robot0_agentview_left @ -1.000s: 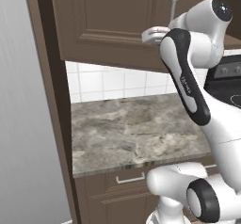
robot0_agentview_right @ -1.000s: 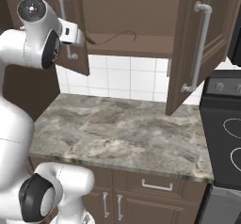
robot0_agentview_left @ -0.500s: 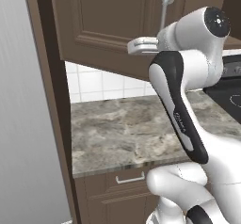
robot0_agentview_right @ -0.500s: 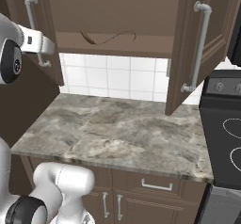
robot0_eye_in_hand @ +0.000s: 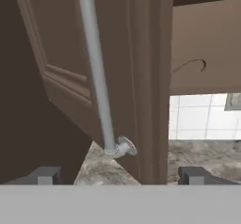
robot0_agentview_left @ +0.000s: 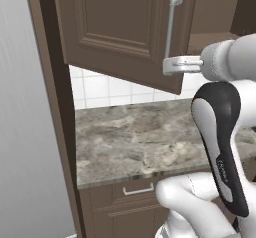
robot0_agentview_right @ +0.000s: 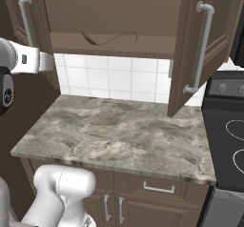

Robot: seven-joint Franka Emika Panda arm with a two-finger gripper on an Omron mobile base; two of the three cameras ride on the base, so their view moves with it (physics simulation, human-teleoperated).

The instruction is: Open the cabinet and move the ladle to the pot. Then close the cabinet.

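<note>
Cabinet [robot0_agentview_right: 114, 11] doors both stand open, with the ladle [robot0_agentview_right: 107, 37] lying on its shelf at upper centre. The hand [robot0_agentview_left: 172, 66], released, sits beside the left door's handle [robot0_agentview_left: 170, 37]; moving the ladle and closing remain.

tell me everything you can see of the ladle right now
The ladle lies on the bottom shelf inside the cabinet, whose two doors stand open. It is thin, dark brown and curved: a small rounded bowl end sits to the left in the right base view, and a long slim handle runs rightward, ending in a slight hook. It rests flat on the shelf, apart from the walls. Nothing else touches it. In the hand view only its hooked handle end shows past the left door's edge.
</note>
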